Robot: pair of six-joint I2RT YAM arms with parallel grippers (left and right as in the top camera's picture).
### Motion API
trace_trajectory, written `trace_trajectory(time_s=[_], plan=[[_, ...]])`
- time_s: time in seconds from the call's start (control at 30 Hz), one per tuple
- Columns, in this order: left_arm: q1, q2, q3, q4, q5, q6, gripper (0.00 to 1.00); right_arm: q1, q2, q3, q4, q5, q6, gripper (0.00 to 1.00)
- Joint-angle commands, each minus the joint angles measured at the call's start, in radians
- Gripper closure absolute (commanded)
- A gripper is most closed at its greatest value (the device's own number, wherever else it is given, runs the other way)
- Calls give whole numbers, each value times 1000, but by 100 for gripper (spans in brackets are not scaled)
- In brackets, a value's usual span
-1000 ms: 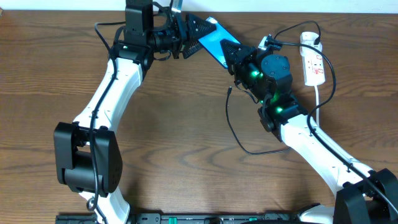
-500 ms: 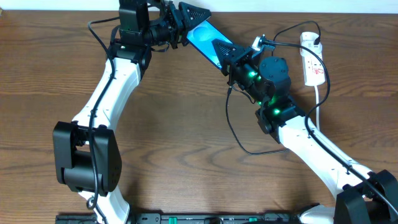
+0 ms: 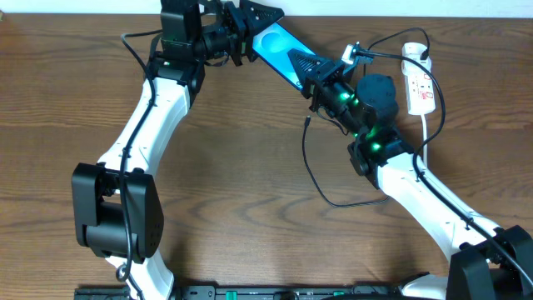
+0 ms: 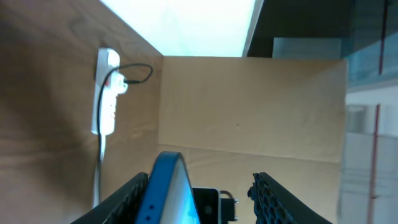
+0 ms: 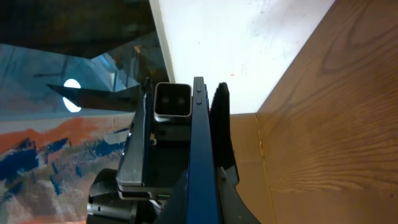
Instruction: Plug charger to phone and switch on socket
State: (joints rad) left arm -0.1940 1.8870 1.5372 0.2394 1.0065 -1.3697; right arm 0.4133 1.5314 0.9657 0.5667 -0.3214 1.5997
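Note:
The phone (image 3: 276,43), blue screen up, is held tilted above the table's far edge. My right gripper (image 3: 308,68) is shut on its lower end; in the right wrist view the phone's thin edge (image 5: 199,143) runs up between the fingers (image 5: 205,193). My left gripper (image 3: 256,17) is open around the phone's upper end. In the left wrist view the phone (image 4: 166,193) lies against one finger, with the other finger apart. The charger's plug tip (image 3: 308,120) lies loose on the table, and its black cable (image 3: 321,190) loops back towards the socket (image 3: 419,87) at far right.
The socket also shows in the left wrist view (image 4: 106,93), with a black plug and a white cord. A white wall runs along the table's far edge (image 3: 400,8). The charger cable loop lies under my right arm (image 3: 416,187).
The phone and both grippers have moved toward the far edge. My left gripper's jaws have narrowed around the phone, and my right gripper keeps its hold.

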Motion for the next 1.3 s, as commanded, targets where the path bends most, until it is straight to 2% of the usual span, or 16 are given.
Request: trace_trajectory(time_s=[0.0, 0.23, 0.57, 1.03, 1.27], plan=[[-8, -9, 21, 6, -5, -93, 46, -7, -7, 3, 28, -102, -11, 98], [4, -9, 21, 9, 32, -90, 47, -27, -7, 3, 60, -108, -26, 98], [-17, -9, 21, 18, 109, -18, 47, -26, 16, 3, 58, -54, -44, 98], [-81, -9, 20, 4, 107, 119, 47, 0, 67, 4, 124, -6, -26, 98], [-87, -9, 21, 2, 126, 115, 47, -10, 67, 4, 126, -3, -28, 98]])
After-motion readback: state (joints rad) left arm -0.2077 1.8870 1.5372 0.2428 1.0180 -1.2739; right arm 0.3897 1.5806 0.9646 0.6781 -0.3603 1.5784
